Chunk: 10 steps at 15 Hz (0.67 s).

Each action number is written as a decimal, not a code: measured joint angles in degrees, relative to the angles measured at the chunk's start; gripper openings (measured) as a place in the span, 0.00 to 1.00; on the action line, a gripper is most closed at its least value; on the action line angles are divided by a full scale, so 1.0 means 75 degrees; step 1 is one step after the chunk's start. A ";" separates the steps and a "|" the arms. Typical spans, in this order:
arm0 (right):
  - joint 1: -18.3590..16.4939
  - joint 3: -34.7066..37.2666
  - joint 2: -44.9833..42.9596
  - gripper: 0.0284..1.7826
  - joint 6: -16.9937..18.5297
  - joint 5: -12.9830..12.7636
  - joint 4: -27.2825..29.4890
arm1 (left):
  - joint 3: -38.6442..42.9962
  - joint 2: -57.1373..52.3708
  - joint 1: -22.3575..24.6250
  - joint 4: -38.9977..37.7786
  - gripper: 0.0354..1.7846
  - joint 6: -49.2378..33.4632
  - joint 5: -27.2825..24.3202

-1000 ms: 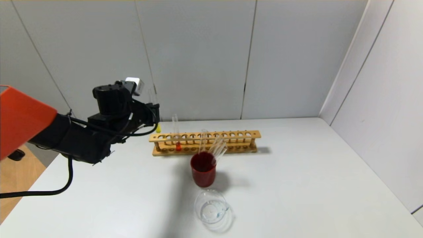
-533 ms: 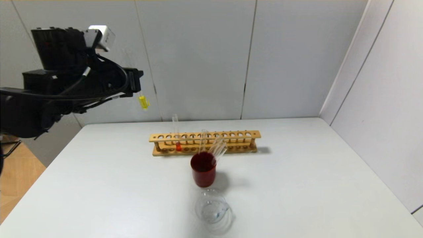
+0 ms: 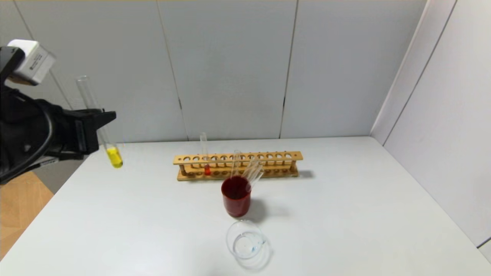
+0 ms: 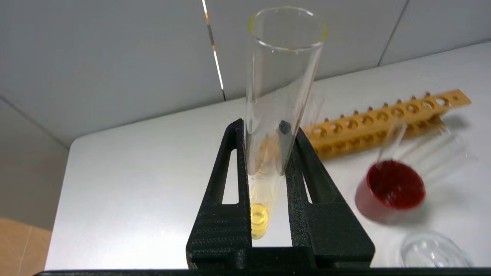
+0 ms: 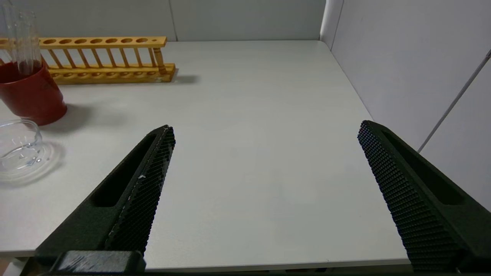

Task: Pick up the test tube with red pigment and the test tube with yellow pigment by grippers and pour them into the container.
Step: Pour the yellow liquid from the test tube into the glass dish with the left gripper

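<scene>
My left gripper [image 3: 100,122] is shut on the test tube with yellow pigment [image 3: 114,157] and holds it nearly upright in the air above the table's far left corner; the left wrist view shows the tube [image 4: 282,76] clamped between the fingers [image 4: 230,161]. The test tube with red pigment [image 3: 206,168] stands in the wooden rack [image 3: 268,158]. The container [image 3: 245,241], a low clear glass cup, sits near the table's front, also in the right wrist view [image 5: 21,147]. My right gripper [image 5: 264,132] is open and empty over the table's front right edge.
A dark red cup [image 3: 236,195] with several plain clear tubes leaning in it stands between the rack and the container. Grey walls close the back and right sides. The table's left edge drops to a wooden floor [image 3: 19,203].
My left gripper has swung the yellow tube up out of the rack, then left and down, towards the table's left corner. The right arm has not moved.
</scene>
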 joint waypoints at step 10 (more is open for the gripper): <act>0.0000 0.0000 0.0000 0.98 -0.0003 -0.0003 0.0003 | 0.2040 -0.1853 -0.1650 0.0959 0.16 0.1469 0.0024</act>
